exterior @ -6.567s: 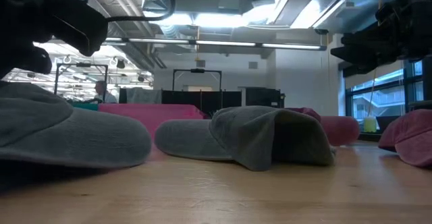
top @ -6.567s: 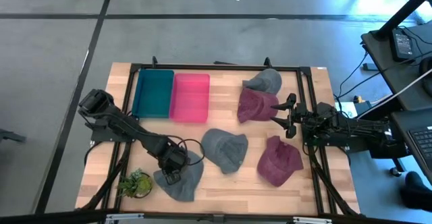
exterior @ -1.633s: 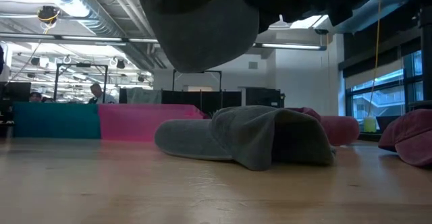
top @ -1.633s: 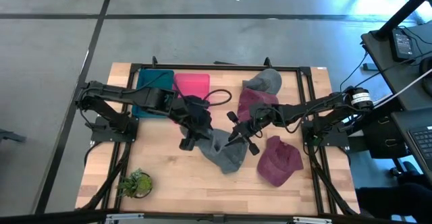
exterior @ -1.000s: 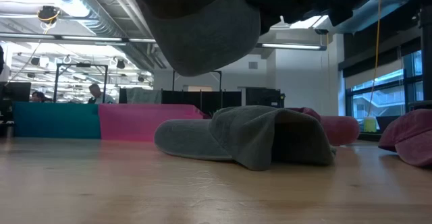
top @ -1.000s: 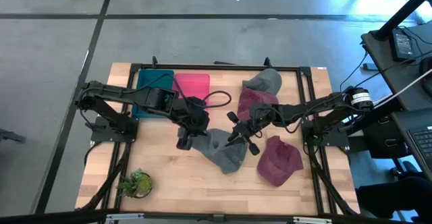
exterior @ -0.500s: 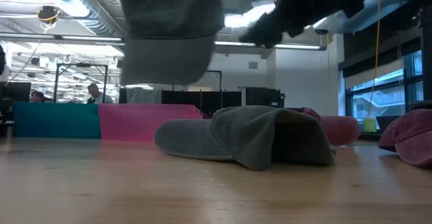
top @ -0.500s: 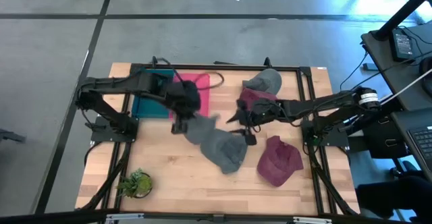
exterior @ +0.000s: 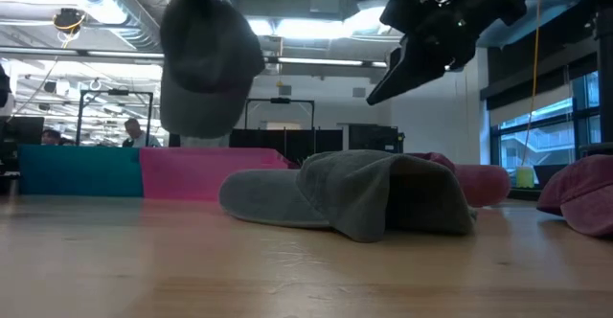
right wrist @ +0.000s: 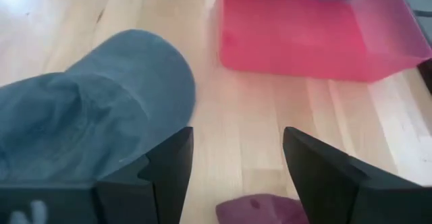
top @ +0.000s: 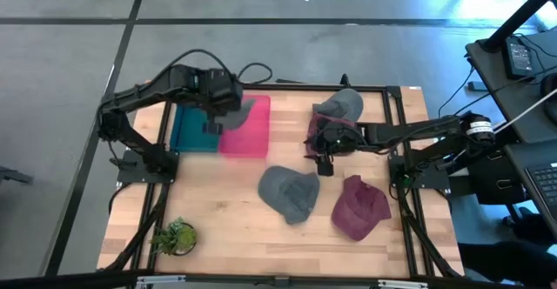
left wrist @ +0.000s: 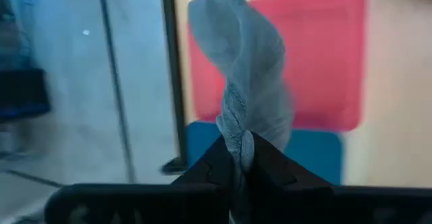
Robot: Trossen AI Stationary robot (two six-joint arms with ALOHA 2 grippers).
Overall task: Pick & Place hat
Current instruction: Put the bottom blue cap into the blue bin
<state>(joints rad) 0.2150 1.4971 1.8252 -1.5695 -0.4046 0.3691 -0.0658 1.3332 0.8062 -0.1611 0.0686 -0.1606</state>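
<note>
one grey hat hangs in the air from the left gripper, its jaws pinched tight on a bunched fold of cloth, above the teal bin and pink bin near the desk's far left corner. it droops and twists under its own weight, so i'd judge it light, soft and floppy, with only the brim a little stiff; a pinch on a gathered fold or the brim edge looks the surest hold, and a loose one could let the fabric slide out. which bin it sits over i can't tell from above, since the arm covers part of it. the right gripper hovers near the desk's middle with jaws spread apart and empty, off to one side of a second grey hat lying there. two maroon hats and another grey one lie toward the right edge, a small plant by the near left corner. from the low camera, the carried hat's underside is in shadow.
</note>
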